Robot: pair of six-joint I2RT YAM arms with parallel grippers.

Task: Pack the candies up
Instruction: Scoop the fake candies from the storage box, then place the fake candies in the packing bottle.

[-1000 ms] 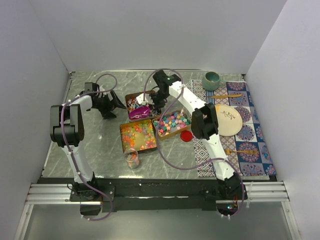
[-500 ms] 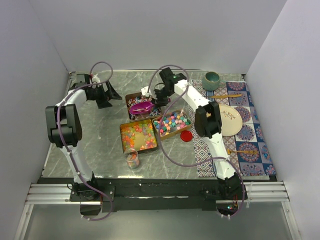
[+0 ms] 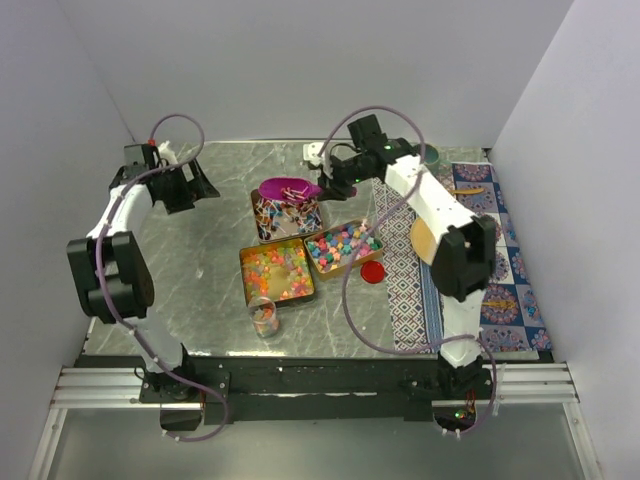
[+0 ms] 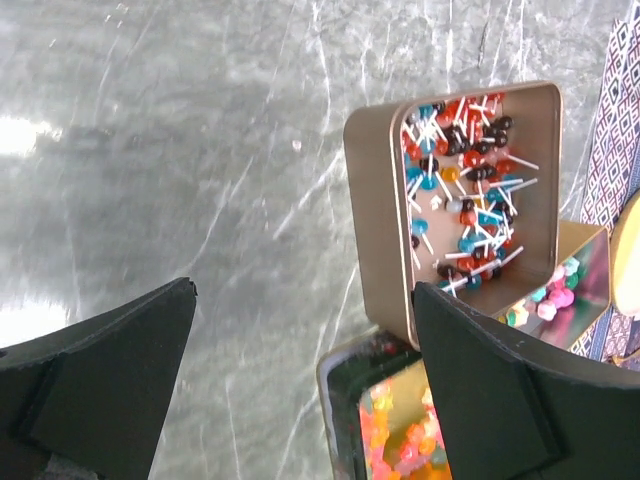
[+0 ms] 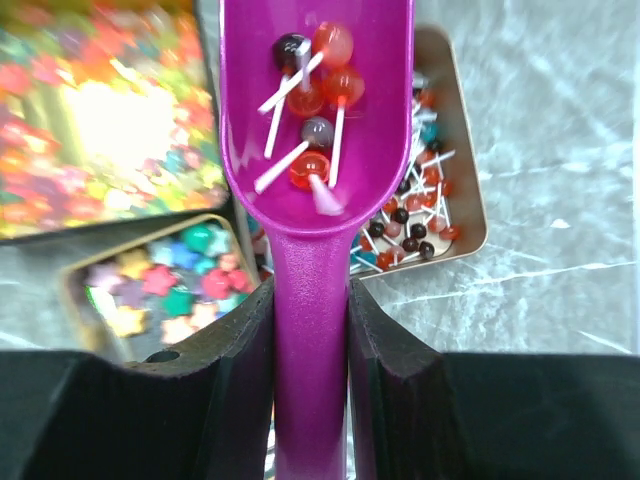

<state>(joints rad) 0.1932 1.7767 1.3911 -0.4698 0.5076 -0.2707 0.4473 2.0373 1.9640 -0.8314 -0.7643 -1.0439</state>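
Likely light, hard and quick to roll, the candies (image 5: pixel 315 95) lie in the purple scoop (image 5: pixel 380 130) over the tins (image 5: pixel 478 190) — its handle clamped in the right hand (image 5: pixel 310 300), best carried level — while the left hand (image 4: pixel 303 290) hangs wide apart, empty.

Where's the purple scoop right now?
Top view, back centre of the table: the purple scoop is clamped in the right gripper, held above the far tin of lollipops. It carries a few lollipops.
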